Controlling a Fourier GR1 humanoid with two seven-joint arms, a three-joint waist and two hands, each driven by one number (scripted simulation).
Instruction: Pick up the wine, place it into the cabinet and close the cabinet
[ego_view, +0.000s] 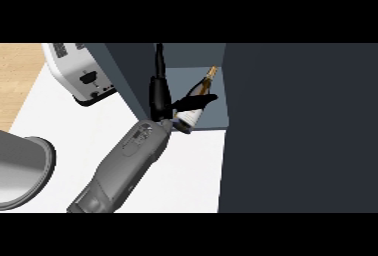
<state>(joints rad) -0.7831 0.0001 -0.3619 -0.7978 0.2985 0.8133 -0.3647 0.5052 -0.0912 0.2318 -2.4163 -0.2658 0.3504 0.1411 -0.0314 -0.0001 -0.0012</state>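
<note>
Wine bottle (193, 102) lies tilted inside the open cabinet (214, 120), base near the shelf's front edge. Left hand (190, 104) is open beside its body. Glass: heavy, stiff, slick, breakable, so prob best held at the wide body, not the neck. Toaster (83, 75) at the worktop's (88, 125) back-left corner: boxy, glossy.

A kitchen: a white counter (184, 170) carries a white toaster (77, 72) at far left and a grey pot (22, 170) at near left, beside a dark cabinet (295, 125) with wooden flooring (18, 75) beyond.
</note>
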